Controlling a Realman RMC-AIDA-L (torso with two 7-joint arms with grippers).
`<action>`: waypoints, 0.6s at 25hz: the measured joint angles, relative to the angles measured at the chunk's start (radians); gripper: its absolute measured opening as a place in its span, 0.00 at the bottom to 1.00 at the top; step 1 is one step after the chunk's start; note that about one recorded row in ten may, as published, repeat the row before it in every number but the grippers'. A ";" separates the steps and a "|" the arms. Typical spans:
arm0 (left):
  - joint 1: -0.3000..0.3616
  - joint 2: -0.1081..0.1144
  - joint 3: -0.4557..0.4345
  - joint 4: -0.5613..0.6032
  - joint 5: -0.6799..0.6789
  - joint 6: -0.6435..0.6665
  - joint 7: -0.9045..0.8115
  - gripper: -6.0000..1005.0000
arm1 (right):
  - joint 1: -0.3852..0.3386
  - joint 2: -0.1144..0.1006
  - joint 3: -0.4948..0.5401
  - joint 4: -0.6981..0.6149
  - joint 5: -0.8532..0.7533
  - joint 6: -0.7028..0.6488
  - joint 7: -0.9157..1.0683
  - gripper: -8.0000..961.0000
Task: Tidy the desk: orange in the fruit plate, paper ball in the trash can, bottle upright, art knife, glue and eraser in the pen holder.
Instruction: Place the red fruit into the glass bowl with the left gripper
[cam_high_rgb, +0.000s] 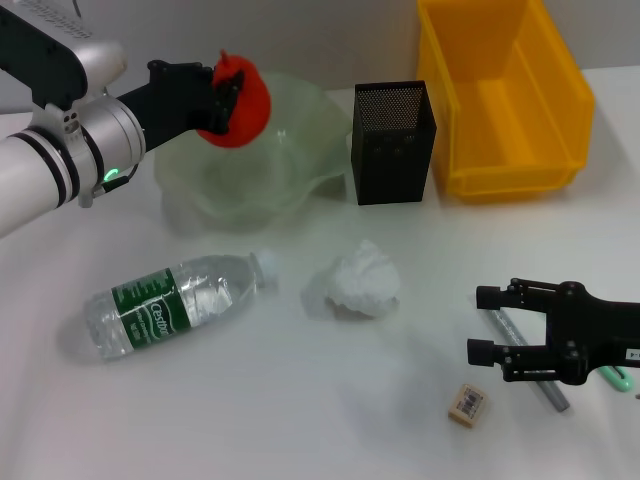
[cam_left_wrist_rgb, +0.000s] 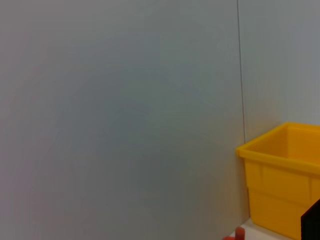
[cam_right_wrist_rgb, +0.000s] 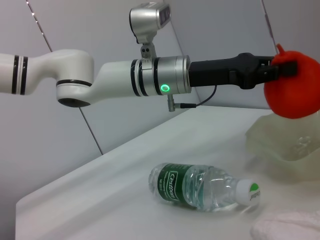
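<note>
My left hand (cam_high_rgb: 228, 95) grips the orange (cam_high_rgb: 240, 103) above the fruit plate (cam_high_rgb: 290, 170), nub up. The bottle (cam_high_rgb: 175, 303) lies flat, cap toward the paper ball (cam_high_rgb: 355, 280). My right hand (cam_high_rgb: 490, 325) hangs unclenched near the table's front edge.

"Cestbon" on the bottle's (cam_right_wrist_rgb: 202, 188) green label

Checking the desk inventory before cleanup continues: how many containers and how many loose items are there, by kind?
Containers: 3 (fruit plate, pen holder, trash can)
Fruit: 1 (orange, held by left gripper)
Bottle: 1
Paper ball: 1
Eraser: 1
Pen: 1
Green item, partly hidden: 1
Total: 9
</note>
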 joint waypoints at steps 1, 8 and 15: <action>0.000 0.000 0.003 0.001 0.000 -0.006 0.001 0.12 | 0.000 0.000 0.000 0.000 0.000 0.000 0.000 0.86; 0.001 0.000 0.007 0.003 -0.001 -0.025 0.006 0.25 | 0.001 0.001 0.000 0.000 0.000 0.004 0.000 0.86; 0.001 0.000 0.008 0.006 -0.002 -0.030 0.015 0.40 | 0.005 0.001 0.000 0.001 0.000 0.004 0.000 0.86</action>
